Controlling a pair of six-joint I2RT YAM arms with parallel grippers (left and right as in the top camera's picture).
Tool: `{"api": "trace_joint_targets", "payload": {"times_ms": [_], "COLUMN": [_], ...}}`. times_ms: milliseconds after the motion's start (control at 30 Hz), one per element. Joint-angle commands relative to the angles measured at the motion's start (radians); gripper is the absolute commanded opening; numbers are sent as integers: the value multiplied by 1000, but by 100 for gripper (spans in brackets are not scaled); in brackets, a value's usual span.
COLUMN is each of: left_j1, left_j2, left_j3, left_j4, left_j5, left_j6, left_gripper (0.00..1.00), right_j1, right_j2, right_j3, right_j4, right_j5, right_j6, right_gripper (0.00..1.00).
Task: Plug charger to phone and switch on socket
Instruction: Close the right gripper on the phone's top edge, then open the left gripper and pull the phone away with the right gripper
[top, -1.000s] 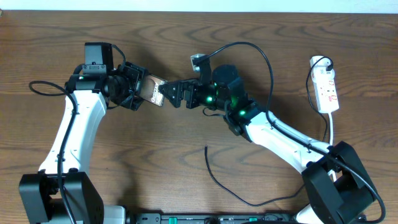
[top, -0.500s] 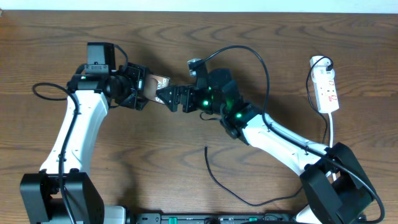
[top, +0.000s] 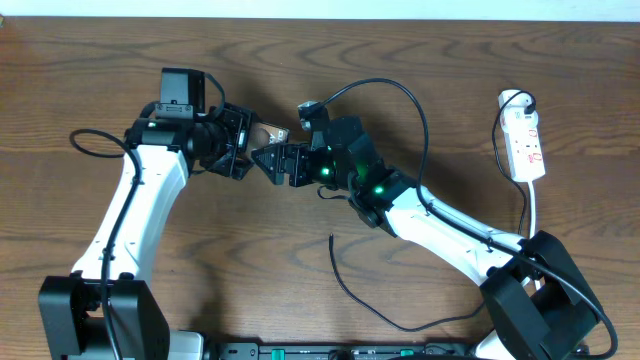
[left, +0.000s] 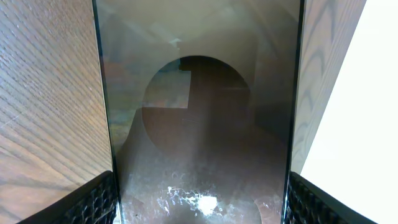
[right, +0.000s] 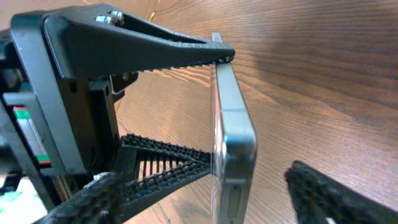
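Mid-table, left gripper (top: 240, 144) opposite right gripper (top: 264, 159), phone (top: 268, 131) between.

Left arm (top: 137, 215) and right arm (top: 450, 228) meet tip to tip, left jaws clamped, right jaws parted.

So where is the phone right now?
In the overhead view the phone is in the upper middle, gripped on edge by the left end effector, with the open right end effector close beside it.
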Motion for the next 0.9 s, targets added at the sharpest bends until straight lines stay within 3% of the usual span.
{"api": "trace_joint_targets", "payload": {"times_ms": [0,867], "left_j1": [-18,-62], "left_j2": [-16,-17], "left_j3": [26,26], "left_j4": [2,8], "left_j5": [17,51], "left_j6": [-2,3], "left_gripper": [7,7], "right_j1": [3,2], "right_j2": [4,27], "right_j3": [16,16], "right_j4": [-3,-9], "right_j5": [30,56], "right_j6": [-8,-25], "right_gripper": [74,33]}}
